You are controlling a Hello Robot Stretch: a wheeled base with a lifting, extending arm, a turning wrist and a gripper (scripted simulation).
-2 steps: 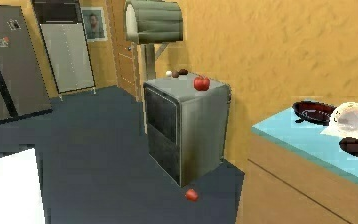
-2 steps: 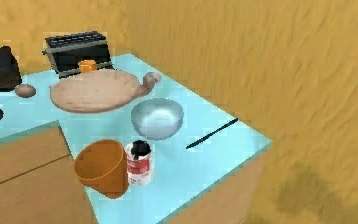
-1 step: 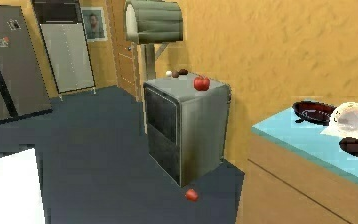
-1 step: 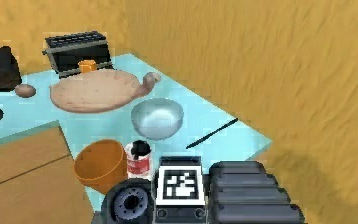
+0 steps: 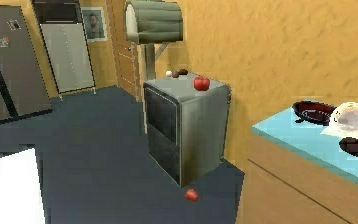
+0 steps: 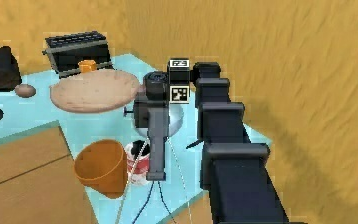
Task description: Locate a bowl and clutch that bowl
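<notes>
Dark square arm (image 6: pixel 232 180), hand (image 6: pixel 155 160) near smooth tapered orange bowl (image 6: pixel 100 166), hold untellable.

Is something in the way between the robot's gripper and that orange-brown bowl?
Maybe one thing. In the arm side view the orange-brown bowl is just left of the gripper, and a small white-and-red thing shows in the gap between them. Whether it really blocks the way cannot be told.

Ochre walls (image 5: pixel 277 50), dark blue floor (image 5: pixel 92 140), grey metal cabinet (image 5: pixel 192 130), pale blue countertop (image 5: pixel 287 130), grey fridge (image 5: pixel 12 70) far left
</notes>
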